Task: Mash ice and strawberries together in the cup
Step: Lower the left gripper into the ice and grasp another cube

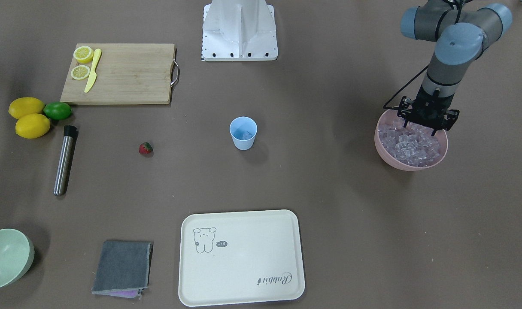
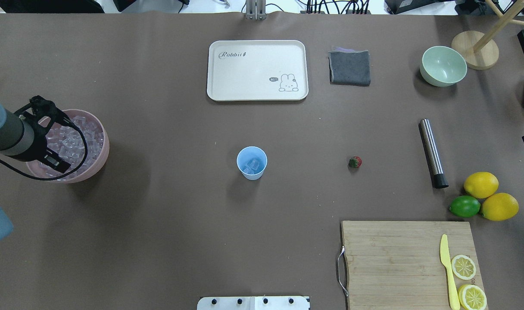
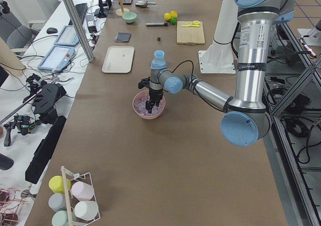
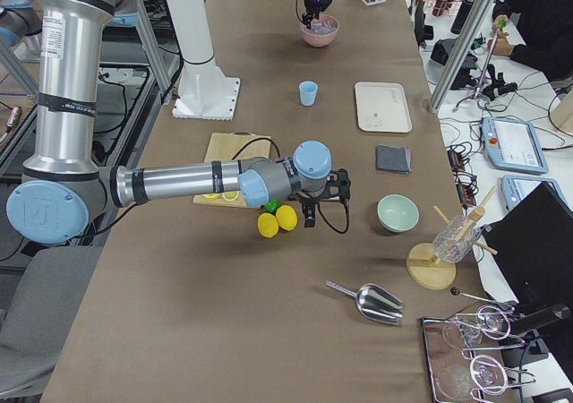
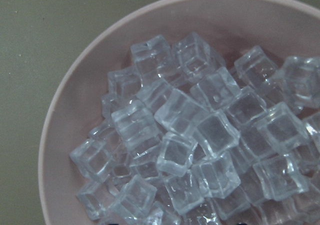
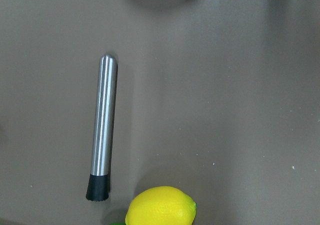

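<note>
The pale-blue cup [image 1: 244, 140] [image 2: 259, 172] stands upright mid-table with a few ice cubes [image 1: 247, 135] in it. The red strawberry [image 1: 145, 148] [image 2: 355, 162] lies on the table toward the robot's right of the cup. A pink bowl [image 1: 409, 165] [image 2: 100, 155] heaped with ice [image 5: 200, 130] sits on the robot's left. My left gripper [image 1: 420, 128] [image 2: 55, 135] is open, its fingers lowered into the ice. My right gripper [image 4: 313, 213] hovers near the lemons. It is open.
A steel muddler [image 1: 63, 165] [image 6: 102, 130] lies beside two lemons [image 1: 27, 116] and a lime [image 1: 58, 110]. A cutting board [image 1: 128, 75] holds lemon halves and a yellow knife. A cream tray [image 1: 241, 257], a grey cloth [image 1: 121, 268] and a mint-green bowl [image 1: 5, 257] line the far edge.
</note>
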`<state>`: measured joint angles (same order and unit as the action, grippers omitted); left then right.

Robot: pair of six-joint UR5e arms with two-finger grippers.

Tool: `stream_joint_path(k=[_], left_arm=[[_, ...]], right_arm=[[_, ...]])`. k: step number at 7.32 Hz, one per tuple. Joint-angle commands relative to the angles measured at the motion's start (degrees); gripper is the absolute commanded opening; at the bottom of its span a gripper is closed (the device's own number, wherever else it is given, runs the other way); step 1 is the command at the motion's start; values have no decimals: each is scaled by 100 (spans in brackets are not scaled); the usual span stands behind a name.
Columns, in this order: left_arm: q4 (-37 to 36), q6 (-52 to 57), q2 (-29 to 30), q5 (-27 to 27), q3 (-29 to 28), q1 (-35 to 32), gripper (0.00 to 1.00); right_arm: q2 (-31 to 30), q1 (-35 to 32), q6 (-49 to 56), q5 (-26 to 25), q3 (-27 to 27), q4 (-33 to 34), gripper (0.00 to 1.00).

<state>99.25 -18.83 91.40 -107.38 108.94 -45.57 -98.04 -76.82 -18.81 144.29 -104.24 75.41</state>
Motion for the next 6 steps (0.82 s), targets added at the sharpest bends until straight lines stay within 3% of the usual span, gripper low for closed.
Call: stream_joint_path(k=[1,3,6], left_arm=[[7,99,-35,7,-30,4,76],[7,46,-35,7,-31,4,75],[7,28,-35,16,-48,48,61]], right_arm=[[5,0,0,2,0,0,100],[-4,0,0,2,0,0,100],[-4,0,0,2,0,0,100]])
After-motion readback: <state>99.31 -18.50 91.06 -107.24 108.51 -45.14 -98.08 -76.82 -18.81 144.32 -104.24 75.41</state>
